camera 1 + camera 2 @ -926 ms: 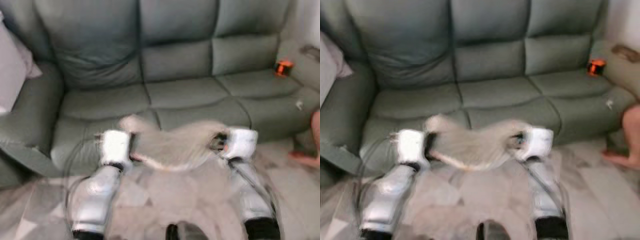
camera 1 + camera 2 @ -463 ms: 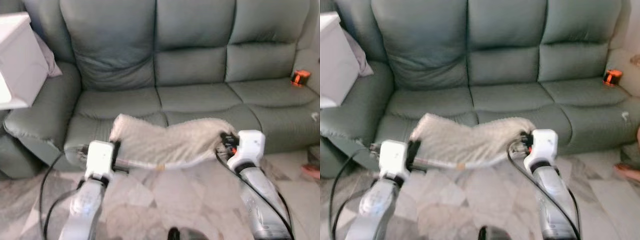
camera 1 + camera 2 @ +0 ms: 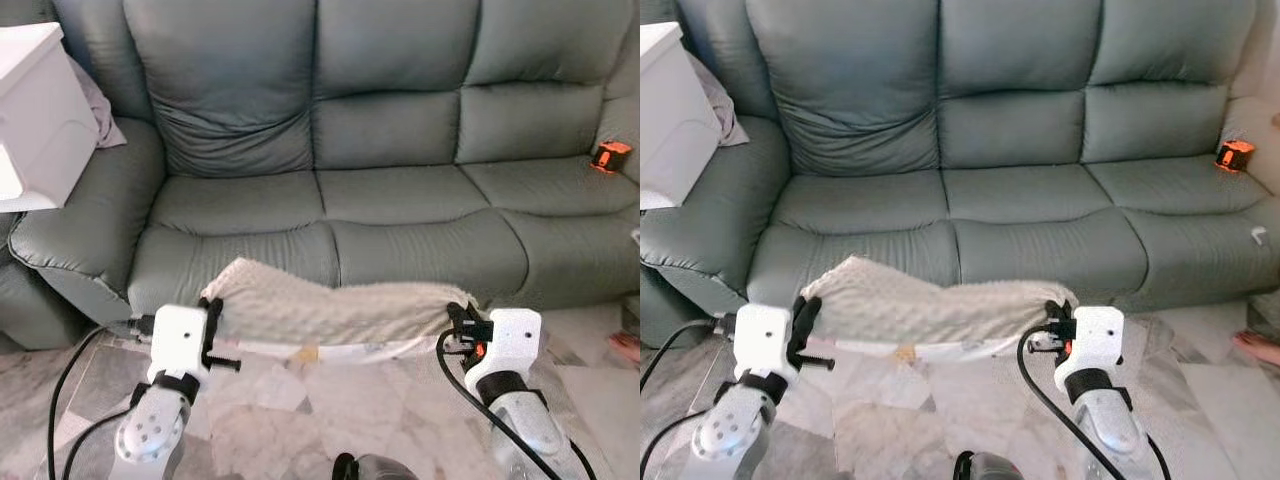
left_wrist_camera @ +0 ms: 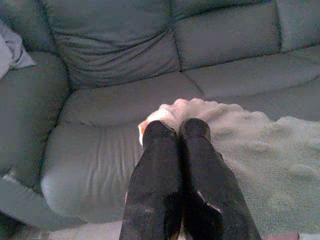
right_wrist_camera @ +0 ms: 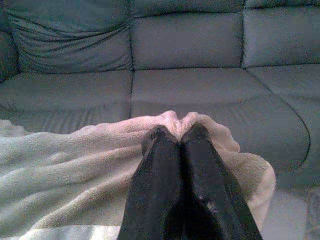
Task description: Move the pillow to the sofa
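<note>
A cream fuzzy pillow (image 3: 330, 310) hangs stretched between my two arms, just in front of the grey-green sofa (image 3: 400, 190). My left gripper (image 4: 177, 131) is shut on the pillow's left corner (image 4: 170, 111), and my right gripper (image 5: 176, 134) is shut on its right corner (image 5: 175, 120). The pillow sags a little in the middle and sits level with the sofa's front seat edge (image 3: 330, 250). Its lower hem shows a white strip with a small yellow tag (image 3: 306, 353).
A white box (image 3: 35, 110) rests on the sofa's left armrest with a grey cloth (image 3: 100, 105) behind it. A small orange object (image 3: 609, 157) sits on the right seat. A person's foot (image 3: 1258, 348) is on the marble floor at far right. Black cables trail from both arms.
The camera has turned a little to the left and steadied. The pillow now hangs lower and flatter between my arms, which sit lower in view. Both grippers keep their hold.
</note>
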### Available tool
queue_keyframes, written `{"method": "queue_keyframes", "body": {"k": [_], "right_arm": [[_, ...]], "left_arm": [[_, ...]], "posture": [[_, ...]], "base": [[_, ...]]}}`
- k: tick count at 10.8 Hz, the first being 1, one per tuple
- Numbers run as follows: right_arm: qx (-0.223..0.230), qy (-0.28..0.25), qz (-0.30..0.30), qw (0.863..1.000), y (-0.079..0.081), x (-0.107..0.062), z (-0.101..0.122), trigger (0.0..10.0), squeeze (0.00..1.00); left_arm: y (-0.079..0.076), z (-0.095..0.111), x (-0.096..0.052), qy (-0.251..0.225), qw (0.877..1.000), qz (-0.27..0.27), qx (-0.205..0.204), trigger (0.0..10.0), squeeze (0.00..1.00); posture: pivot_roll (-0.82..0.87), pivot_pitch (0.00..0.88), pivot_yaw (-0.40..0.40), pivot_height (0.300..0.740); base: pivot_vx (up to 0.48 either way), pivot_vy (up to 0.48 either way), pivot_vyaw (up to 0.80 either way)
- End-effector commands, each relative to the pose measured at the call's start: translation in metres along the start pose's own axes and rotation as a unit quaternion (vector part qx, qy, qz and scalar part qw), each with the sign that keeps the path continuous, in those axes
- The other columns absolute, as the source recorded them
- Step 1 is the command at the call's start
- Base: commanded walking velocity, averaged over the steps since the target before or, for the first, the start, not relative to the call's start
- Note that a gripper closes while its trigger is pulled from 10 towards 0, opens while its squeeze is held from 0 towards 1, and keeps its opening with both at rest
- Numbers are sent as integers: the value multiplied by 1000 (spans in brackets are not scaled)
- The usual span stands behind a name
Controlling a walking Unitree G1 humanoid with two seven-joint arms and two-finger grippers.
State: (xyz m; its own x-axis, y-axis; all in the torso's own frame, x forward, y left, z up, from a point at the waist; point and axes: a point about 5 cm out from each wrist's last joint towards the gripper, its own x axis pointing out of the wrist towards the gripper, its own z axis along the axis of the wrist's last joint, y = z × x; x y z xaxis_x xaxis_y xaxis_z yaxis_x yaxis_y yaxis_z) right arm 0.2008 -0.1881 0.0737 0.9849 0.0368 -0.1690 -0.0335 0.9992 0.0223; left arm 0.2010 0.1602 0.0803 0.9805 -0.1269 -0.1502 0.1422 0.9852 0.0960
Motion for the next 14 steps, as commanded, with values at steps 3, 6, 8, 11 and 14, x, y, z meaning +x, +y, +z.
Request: {"method": "queue_keyframes", "body": {"k": [3, 6, 8, 11, 14], "right_arm": [[-8, -24, -3, 1000, 0, 6, 15, 10000, 0], [-6, -20, -1, 1000, 2, 5, 14, 10000, 0], [-6, -18, 0, 1000, 2, 5, 14, 10000, 0], [-6, -15, 0, 1000, 2, 4, 14, 10000, 0], [-7, -16, -1, 1000, 3, 6, 15, 10000, 0]], "left_arm": [[-2, 11, 8, -16, 1000, -5, 2, 10000, 0], [-3, 11, 8, -15, 1000, -4, -5, 10000, 0], [-5, 10, 9, -13, 1000, -7, -9, 10000, 0], [-7, 10, 10, -11, 1000, -13, -10, 10000, 0], [-7, 10, 13, -9, 1000, -13, -9, 10000, 0]], "posture": [[-8, 0, -18, 740], [-13, 0, -16, 740], [-19, 0, -15, 740], [-21, 0, -13, 740], [-24, 0, -12, 740]], "base": [[0, 0, 0], [0, -330, 0], [0, -330, 0], [0, -314, 0], [0, -309, 0]]}}
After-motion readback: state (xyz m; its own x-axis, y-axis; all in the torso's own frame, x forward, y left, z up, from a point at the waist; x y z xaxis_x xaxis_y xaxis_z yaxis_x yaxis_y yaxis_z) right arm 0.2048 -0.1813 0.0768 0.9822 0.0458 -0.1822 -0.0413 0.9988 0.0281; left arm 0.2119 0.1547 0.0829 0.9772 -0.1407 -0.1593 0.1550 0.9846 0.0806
